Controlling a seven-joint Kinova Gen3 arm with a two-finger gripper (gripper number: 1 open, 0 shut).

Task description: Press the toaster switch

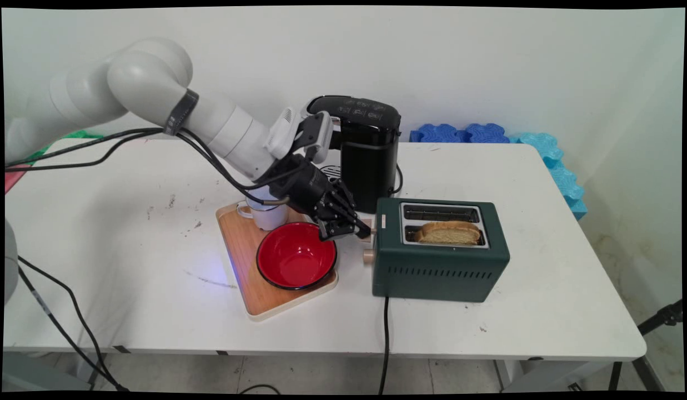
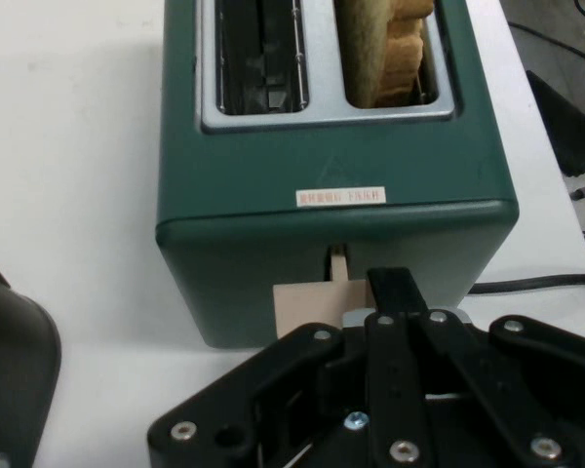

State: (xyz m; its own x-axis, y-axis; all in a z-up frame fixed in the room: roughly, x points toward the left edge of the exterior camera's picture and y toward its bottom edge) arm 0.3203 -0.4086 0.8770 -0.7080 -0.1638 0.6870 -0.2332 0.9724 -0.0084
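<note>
My black gripper [image 1: 359,229] is shut, and its tips press against the tan lever [image 1: 367,223] on the left end of a dark green two-slot toaster [image 1: 437,269]. In the hand view the closed fingertips [image 2: 395,288] lie right beside and partly over the lever [image 2: 307,307], just below the toaster's end wall [image 2: 331,244]. A slice of toast [image 1: 447,233] stands in the near slot and sticks up above it, while the far slot [image 1: 440,212] is empty. A round tan knob [image 1: 368,255] sits below the lever.
A wooden tray [image 1: 249,283] to the left of the toaster carries a red bowl [image 1: 296,256] and a white mug [image 1: 265,215]. A black coffee machine [image 1: 371,161] stands behind the gripper. Blue foam pieces [image 1: 554,161] lie at the back right. The toaster's cord [image 1: 385,333] hangs over the front edge.
</note>
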